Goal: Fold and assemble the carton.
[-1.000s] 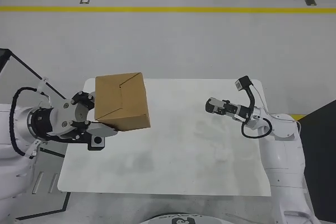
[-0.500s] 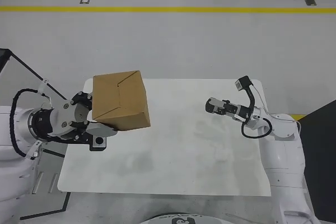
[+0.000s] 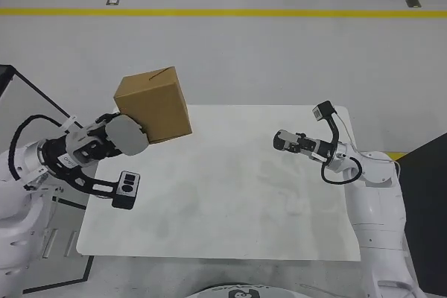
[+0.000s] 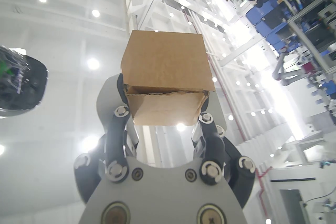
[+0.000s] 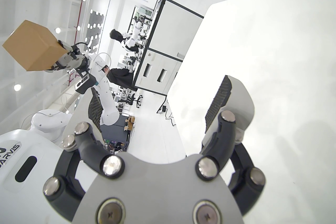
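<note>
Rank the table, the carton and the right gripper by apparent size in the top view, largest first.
1. table
2. carton, though it is held aloft nearer the camera, which inflates its look
3. right gripper, clearly the smallest

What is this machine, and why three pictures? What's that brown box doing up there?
It is a robot with two arms, each ending in jaws that pinch. One picture looks down from above the arms at the white table. The other two come from little cameras on the wrists. The left jaws are shut on the brown carton, holding it in the air near the table's far corner. The right jaws are open and hold nothing, above the table's other side.
</note>
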Tool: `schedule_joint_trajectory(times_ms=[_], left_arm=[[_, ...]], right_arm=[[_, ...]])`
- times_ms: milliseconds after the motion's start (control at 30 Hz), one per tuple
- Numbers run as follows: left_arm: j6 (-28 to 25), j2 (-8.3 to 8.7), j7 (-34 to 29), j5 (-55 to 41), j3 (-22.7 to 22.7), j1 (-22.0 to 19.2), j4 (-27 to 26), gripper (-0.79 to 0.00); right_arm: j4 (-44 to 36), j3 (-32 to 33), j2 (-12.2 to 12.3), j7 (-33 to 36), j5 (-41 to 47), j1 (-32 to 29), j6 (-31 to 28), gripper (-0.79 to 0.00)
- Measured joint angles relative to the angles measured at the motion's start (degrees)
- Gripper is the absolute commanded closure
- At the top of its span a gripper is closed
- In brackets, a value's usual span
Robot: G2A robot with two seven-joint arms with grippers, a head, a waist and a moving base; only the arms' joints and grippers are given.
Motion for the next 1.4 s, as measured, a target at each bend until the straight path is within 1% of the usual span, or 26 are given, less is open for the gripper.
schedule_joint_trajectory(times_ms=[100,200,267,300,333,433,500,533,567,633,900,1000,1067,1133,1233,1400], left_arm=[[1.25,-0.01,-0.13,0.59,0.05,-0.01,0.01,0.0],[1.02,-0.03,-0.34,0.56,0.07,0.06,0.11,0.0],[-1.91,-0.06,-0.82,-0.72,0.64,0.54,0.4,0.0],[-4.31,-0.05,-0.54,-2.13,1.04,0.8,0.7,0.0],[-8.21,0.02,0.32,-4.61,1.54,0.95,1.04,0.0],[-17.05,0.17,2.66,-11.36,2.48,0.81,2.79,0.0],[-22.05,0.19,2.78,-14.51,3.07,0.96,3.92,0.0],[-24.86,0.11,2.01,-17.15,3.47,1.06,4.42,0.0],[-26.54,0.04,1.21,-19.09,3.66,1.07,4.58,0.0],[-27.77,0.0,0.49,-20.78,3.72,1.02,4.56,0.0],[-27.79,-0.07,0.09,-20.89,3.85,1.16,4.72,0.0],[-32.47,-0.27,0.8,-28.72,4.44,1.51,6.03,0.0],[-38.31,-0.29,1.92,-35.87,4.9,1.79,7.3,0.0],[-44.37,-0.16,3.33,-40.65,5.38,1.7,7.99,0.0],[-50.68,-0.03,6.72,-44.37,6.72,1.67,8.84,0.0],[-50.82,-0.05,7.38,-44.95,7.16,1.71,9.3,0.0]], right_arm=[[0.0,0.0,0.0,0.0,0.0,0.0,0.0,-0.785],[0.0,0.0,0.0,0.0,0.0,0.0,0.0,-0.785],[0.0,0.0,0.0,0.0,0.0,0.0,0.0,-0.785],[0.0,0.0,0.0,0.0,0.0,0.0,0.0,-0.785],[0.0,0.0,0.0,0.0,0.0,0.0,0.0,-0.785],[0.0,0.0,0.0,0.0,0.0,0.0,0.0,-0.785],[0.0,0.0,0.0,0.0,0.0,0.0,0.0,-0.785],[0.0,0.0,0.0,0.0,0.0,0.0,0.0,-0.785],[0.0,0.0,0.0,0.0,0.0,0.0,0.0,-0.785],[0.0,0.0,0.0,0.0,0.0,0.0,0.0,-0.785],[0.0,0.0,0.0,0.0,0.0,0.0,0.0,-0.785],[0.0,0.0,0.0,0.0,0.0,0.0,0.0,-0.785],[0.0,0.0,0.0,0.0,0.0,0.0,0.0,-0.785],[0.0,0.0,0.0,0.0,0.0,0.0,0.0,-0.785],[0.0,0.0,0.0,0.0,0.0,0.0,0.0,-0.785],[0.0,0.0,0.0,0.0,0.0,0.0,0.0,-0.785]])
